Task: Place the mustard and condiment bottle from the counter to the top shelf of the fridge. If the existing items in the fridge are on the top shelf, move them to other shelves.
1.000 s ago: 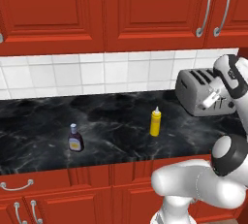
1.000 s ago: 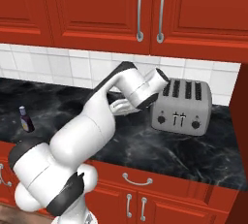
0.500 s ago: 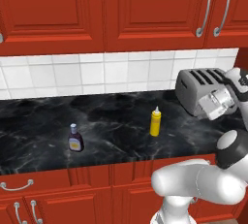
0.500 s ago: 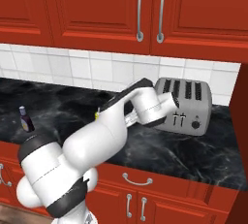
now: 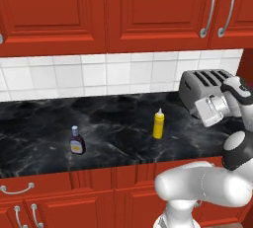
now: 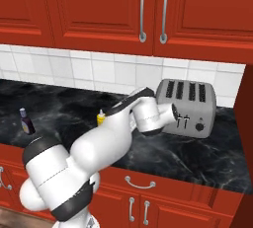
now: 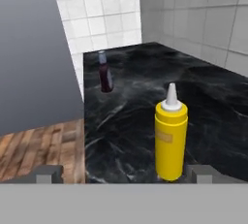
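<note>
The arm has swung down and in over the last second: earlier its hand was raised beside the toaster (image 5: 205,90), and now the gripper (image 6: 183,121) sits low in front of the toaster's face, turned to look back along the counter (image 5: 113,140). The hand view now lines up on the mustard (image 7: 170,138), which stands upright between the two finger tips (image 7: 48,173) at the frame bottom. In my judgement this is the aiming stage of the first pick, not yet a grasp.

Gripper state: jaws spread wide, empty, touching nothing.

Positions relative to the toaster: the mustard (image 5: 158,124) stands upright on the counter, near the toaster on its sink-less open side, well apart from the gripper. The condiment bottle (image 5: 76,140) stands upright farther along the same counter, beyond the mustard, near the front edge. Neither has moved.

Limits of view: the fridge and its shelves fall outside these pictures, so the state of the top shelf cannot be assessed. In the right base view the arm covers most of the mustard (image 6: 101,119), leaving only its cap and shoulder. The condiment bottle's label is too small to read. The grey panel at the left of the hand view cannot be identified with certainty.
</note>
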